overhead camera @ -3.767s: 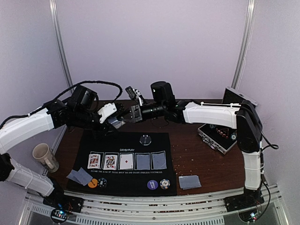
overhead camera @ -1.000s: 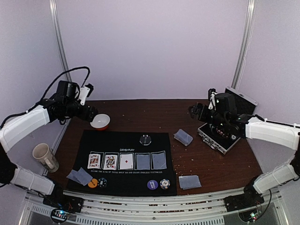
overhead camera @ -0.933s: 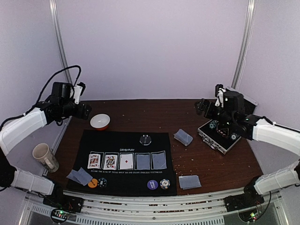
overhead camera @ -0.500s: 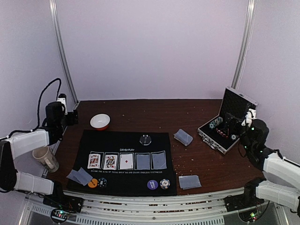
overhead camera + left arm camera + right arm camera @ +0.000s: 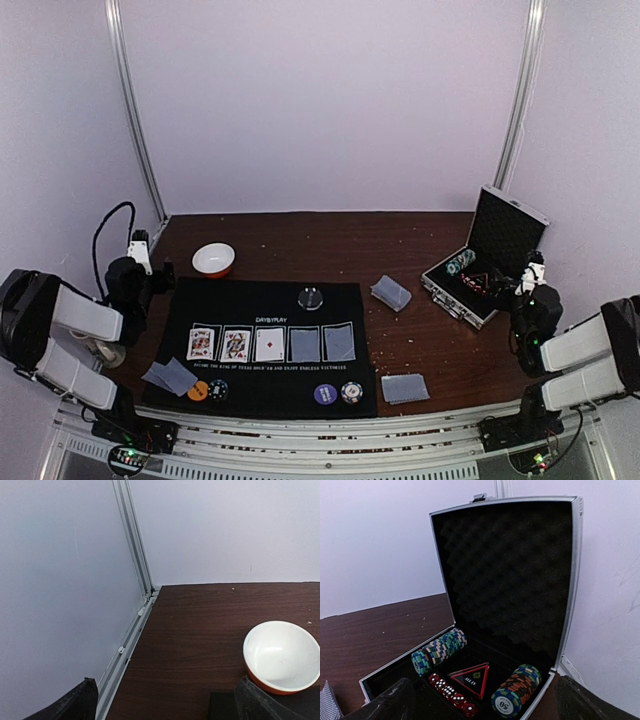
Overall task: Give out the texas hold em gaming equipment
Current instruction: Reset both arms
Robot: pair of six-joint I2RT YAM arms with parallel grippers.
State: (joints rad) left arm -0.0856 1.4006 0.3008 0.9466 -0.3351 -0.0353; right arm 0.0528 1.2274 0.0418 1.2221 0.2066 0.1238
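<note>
On the black mat (image 5: 260, 310) lie three face-up cards (image 5: 235, 345) and two face-down cards (image 5: 322, 343). A clear disc (image 5: 311, 297) sits at the mat's far edge. Orange (image 5: 198, 390), black-and-white (image 5: 218, 389) and purple-blue (image 5: 324, 394) chips rest along its near edge. Face-down cards lie at the near left (image 5: 168, 376), near right (image 5: 404, 388) and right of the mat (image 5: 391, 292). My left gripper (image 5: 158, 274) (image 5: 167, 702) hangs open and empty by the left table edge. Facing the chip case, my right gripper (image 5: 522, 285) (image 5: 485, 700) is open and empty too.
A red-and-white bowl (image 5: 213, 259) (image 5: 282, 655) stands behind the mat's left corner. The open metal case (image 5: 490, 265) (image 5: 505, 580) at the right holds chip rolls (image 5: 440, 650), red dice (image 5: 452, 692) and an "ALL IN" triangle (image 5: 470, 679). A beige mug (image 5: 100, 348) is half hidden behind my left arm.
Both arms have pulled back and folded down toward their bases, the left away from the bowl, the right away from the case. Nothing on the table has moved.
</note>
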